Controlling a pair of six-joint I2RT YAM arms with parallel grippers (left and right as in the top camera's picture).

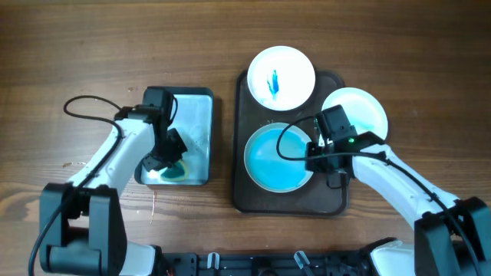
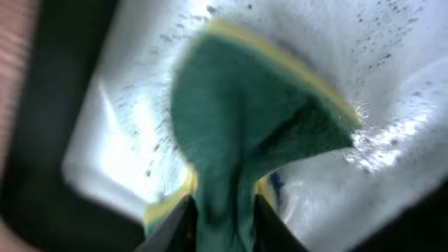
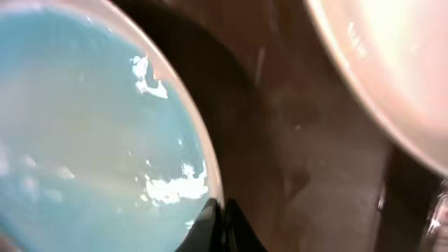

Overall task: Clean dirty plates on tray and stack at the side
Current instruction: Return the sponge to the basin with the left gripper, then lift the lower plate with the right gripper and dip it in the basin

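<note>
Now, your left end effector (image 2: 224, 227): clamping sponge (image 2: 245, 119) in small tray (image 1: 198, 107).
Your right end effector (image 3: 218, 227): pinching rim of blue plate (image 3: 84, 140).

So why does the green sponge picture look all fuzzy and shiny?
Left wrist view: the sponge is blurred, probably too close, and light glares off the small tray. Right wrist view: the blue plate is soft too. Overhead view: sharp.

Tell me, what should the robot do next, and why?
Probably open the left gripper, leave its sponge in the small tray and move away. The sponge is pinched, and the right gripper grips the blue-coated plate's rim, seemingly to lift it.
</note>
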